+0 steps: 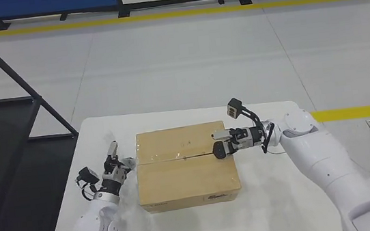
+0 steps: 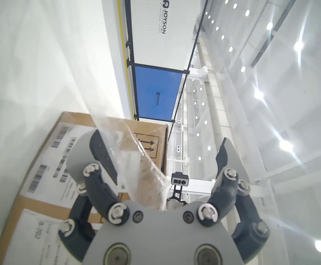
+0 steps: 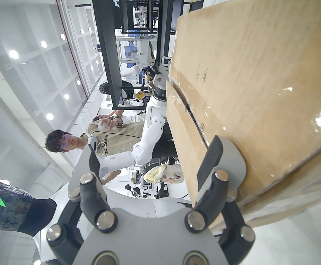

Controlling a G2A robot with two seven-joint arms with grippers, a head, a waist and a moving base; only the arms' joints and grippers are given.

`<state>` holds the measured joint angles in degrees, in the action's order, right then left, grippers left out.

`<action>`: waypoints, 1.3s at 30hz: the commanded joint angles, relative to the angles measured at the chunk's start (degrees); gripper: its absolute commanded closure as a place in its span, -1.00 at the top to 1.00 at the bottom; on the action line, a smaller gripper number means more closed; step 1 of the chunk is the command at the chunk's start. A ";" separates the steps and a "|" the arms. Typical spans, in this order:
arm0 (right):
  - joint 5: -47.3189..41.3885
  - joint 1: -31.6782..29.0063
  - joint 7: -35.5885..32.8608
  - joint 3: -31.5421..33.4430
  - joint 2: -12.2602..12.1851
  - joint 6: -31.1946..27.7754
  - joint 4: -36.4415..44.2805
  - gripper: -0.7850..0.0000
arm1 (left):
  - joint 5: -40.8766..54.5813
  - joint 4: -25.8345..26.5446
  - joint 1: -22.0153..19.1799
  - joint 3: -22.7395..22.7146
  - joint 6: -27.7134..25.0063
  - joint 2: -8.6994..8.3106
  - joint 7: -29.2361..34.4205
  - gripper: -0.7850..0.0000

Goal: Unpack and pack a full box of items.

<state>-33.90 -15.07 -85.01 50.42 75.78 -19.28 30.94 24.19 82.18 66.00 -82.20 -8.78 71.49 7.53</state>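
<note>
- Closed cardboard box point(image 1: 186, 165) at centre of table point(image 1: 271, 205) — top seam point(image 1: 176, 158) gaping.
- Left gripper point(image 1: 116, 158) at 9 o'clock, spread, clear tape point(image 2: 140, 155) clinging.
- Right gripper point(image 1: 218, 149) at 3 o'clock, spread, one finger point(image 3: 213, 160) on box top — best hooked into that seam.

**Bright, even overhead light on the box point(image 1: 186, 163), with glare on glossy surfaces only.**

In the top view the white table point(image 1: 264, 203) around the box is evenly lit, and the box casts just a faint, soft shadow along its near side. In the left wrist view, rows of ceiling lamps point(image 2: 258, 94) beyond the box flare into streaks, and a clear film point(image 2: 130, 143) in front of the box has a white sheen. In the right wrist view, the tape point(image 3: 220, 118) along the box's seam shows small bright highlights. Straight lines bow toward the edges in both wrist views.
</note>
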 commanded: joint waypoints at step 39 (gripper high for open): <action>-0.71 0.45 -0.24 -0.57 -0.05 0.24 -0.84 1.00 | -3.42 -0.50 -2.07 -2.26 -4.58 0.84 -1.24 1.00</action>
<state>-34.60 -14.68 -85.24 49.89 75.71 -19.04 30.13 21.11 81.45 64.16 -84.24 -13.90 72.36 6.20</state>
